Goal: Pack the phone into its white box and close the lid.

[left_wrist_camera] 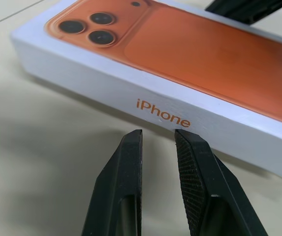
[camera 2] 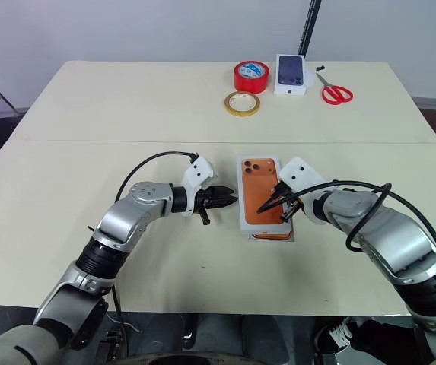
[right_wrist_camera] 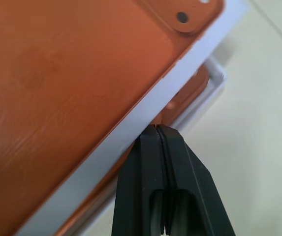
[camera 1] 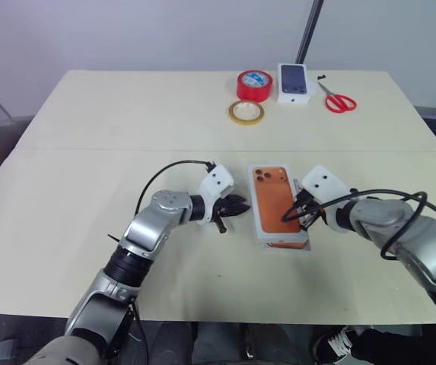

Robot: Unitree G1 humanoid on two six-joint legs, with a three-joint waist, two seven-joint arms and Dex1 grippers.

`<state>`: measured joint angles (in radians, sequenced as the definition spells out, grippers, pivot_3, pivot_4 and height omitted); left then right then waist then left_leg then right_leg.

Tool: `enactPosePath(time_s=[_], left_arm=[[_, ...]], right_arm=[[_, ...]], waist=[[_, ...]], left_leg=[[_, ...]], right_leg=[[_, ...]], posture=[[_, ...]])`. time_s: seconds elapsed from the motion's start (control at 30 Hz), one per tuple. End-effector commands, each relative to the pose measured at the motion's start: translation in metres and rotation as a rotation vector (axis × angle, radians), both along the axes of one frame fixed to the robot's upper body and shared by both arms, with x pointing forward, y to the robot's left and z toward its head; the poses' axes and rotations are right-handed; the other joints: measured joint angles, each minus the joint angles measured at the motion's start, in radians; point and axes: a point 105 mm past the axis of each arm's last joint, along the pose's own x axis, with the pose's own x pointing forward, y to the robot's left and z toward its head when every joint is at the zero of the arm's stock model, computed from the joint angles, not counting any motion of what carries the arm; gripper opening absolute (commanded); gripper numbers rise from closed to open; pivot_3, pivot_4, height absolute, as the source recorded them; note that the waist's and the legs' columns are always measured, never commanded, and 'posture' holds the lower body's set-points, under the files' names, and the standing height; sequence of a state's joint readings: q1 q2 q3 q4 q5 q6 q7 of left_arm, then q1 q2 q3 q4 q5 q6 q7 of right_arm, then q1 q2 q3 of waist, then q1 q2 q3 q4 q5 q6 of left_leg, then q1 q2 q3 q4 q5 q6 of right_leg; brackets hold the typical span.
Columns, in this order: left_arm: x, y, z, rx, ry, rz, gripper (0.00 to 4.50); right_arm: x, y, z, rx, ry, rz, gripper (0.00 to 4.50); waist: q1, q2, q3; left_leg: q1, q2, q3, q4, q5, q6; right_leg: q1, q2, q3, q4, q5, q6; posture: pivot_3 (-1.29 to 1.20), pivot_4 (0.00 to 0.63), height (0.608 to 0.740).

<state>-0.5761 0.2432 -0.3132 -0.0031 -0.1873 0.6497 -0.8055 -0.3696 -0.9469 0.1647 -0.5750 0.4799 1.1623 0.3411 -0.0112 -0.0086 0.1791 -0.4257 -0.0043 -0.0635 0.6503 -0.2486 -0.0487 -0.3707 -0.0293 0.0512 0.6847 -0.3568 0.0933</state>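
White cardboard lid [camera 1: 278, 204] with smooth, matt orange printed face. Black left gripper fingers [left_wrist_camera: 192, 182]: ridged, rubbery pads. Beige table [camera 1: 126, 129]: smooth, matt. Red tape roll [camera 1: 254, 84]: glossy.

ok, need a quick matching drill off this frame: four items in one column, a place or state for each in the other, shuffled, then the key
Items
1. lid
2. left claw
3. right claw
4. scissors

Places or states
A. fingers pressed together, tips at the lid's edge
B. far side of the table, by the small white box
C. skewed on top of the white box, orange phone print up
D. fingers slightly apart, beside the lid's side with the iPhone lettering, gripping nothing

Pairs: 1-C, 2-D, 3-A, 4-B
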Motion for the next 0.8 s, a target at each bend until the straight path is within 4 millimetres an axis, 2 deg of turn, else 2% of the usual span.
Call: enactPosePath(time_s=[0.03,0.43,0.8], left_arm=[[-0.010,-0.018,0.014,-0.038,-0.038,-0.081,1.10],[-0.014,-0.032,0.012,-0.020,-0.045,-0.135,1.10],[-0.007,-0.030,0.009,-0.012,-0.050,-0.107,1.10]], right_arm=[[-0.008,0.010,0.010,0.014,-0.030,0.056,0.02],[-0.016,-0.004,0.011,-0.007,-0.016,0.011,0.02],[-0.017,-0.002,0.005,0.006,-0.003,0.006,0.02]], waist=[[0.000,0.000,0.000],[0.000,0.000,0.000],[0.000,0.000,0.000]], left_leg=[[0.000,0.000,0.000,0.000,0.000,0.000],[0.000,0.000,0.000,0.000,0.000,0.000],[0.000,0.000,0.000,0.000,0.000,0.000]], right_leg=[[0.000,0.000,0.000,0.000,0.000,0.000],[0.000,0.000,0.000,0.000,0.000,0.000],[0.001,0.000,0.000,0.000,0.000,0.000]], posture=[[0.00,0.150,0.740],[0.00,0.150,0.740],[0.00,0.150,0.740]])
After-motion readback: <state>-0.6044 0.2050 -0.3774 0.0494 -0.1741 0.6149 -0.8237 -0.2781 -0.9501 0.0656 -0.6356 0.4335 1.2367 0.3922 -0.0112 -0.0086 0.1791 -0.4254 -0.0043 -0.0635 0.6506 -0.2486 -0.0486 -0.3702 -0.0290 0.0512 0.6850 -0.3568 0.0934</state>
